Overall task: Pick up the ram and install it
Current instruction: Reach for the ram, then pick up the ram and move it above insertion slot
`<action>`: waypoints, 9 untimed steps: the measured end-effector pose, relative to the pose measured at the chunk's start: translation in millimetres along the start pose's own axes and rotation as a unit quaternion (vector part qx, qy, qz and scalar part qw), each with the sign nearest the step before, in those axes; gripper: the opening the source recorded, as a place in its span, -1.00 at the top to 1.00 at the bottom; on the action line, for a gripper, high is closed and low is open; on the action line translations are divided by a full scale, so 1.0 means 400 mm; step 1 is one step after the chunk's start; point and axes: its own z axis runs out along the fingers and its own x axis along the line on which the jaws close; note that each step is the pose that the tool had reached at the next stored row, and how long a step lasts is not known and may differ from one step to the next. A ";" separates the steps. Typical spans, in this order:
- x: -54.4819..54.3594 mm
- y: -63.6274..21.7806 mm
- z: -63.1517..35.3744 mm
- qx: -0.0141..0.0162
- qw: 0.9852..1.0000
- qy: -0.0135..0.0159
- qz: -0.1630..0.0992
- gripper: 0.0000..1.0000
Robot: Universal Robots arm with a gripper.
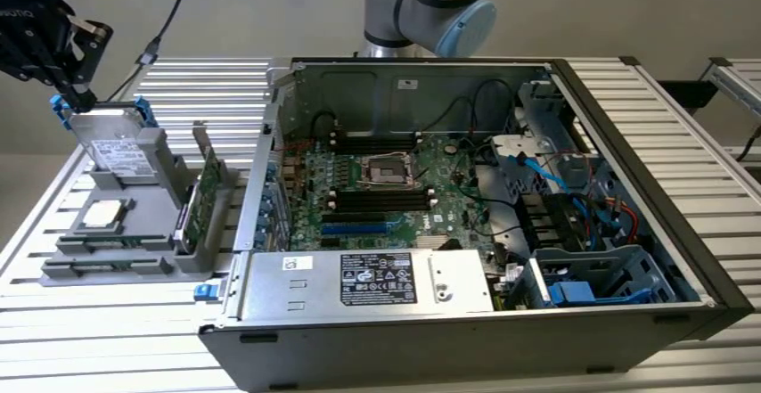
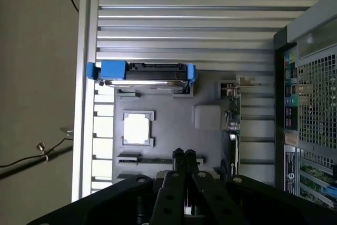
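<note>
The work is at the pick-up stage, and nothing has been lifted. In the exterior view the grey parts tray (image 1: 71, 273) lies on the slatted counter (image 1: 119, 339) at about 9 o'clock from the open computer case (image 1: 476, 357). The gripper (image 1: 81, 101) hangs well above the tray, at roughly 10 o'clock from the case. The wrist view looks straight down at the tray (image 2: 174, 130). There the fingers (image 2: 178, 157) are pressed together with nothing between them, and their tips line up over a long narrow slot. The ram (image 2: 150, 159) appears to stand on edge in that slot as a thin dark-green strip, though little of it can be made out. Taking the square processor (image 1: 102, 215) as the dial's centre in the exterior view, the silver hard drive (image 1: 119, 148) with blue clips stands at 12 o'clock. The broader green expansion card (image 1: 212, 188) stands upright at 3 o'clock, and the ram's slot falls at about 6 o'clock. Inside the case, the black memory slots (image 1: 378, 201) on the motherboard (image 1: 356, 224) look unoccupied. As I judge it, the next move calls for spreading the fingers enough to straddle the thin stick. It also calls for a straight descent along the ram's length, kept apart from the processor and the expansion card.
</note>
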 end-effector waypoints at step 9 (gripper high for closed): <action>0.000 0.000 0.000 0.000 1.000 -0.003 0.000 0.80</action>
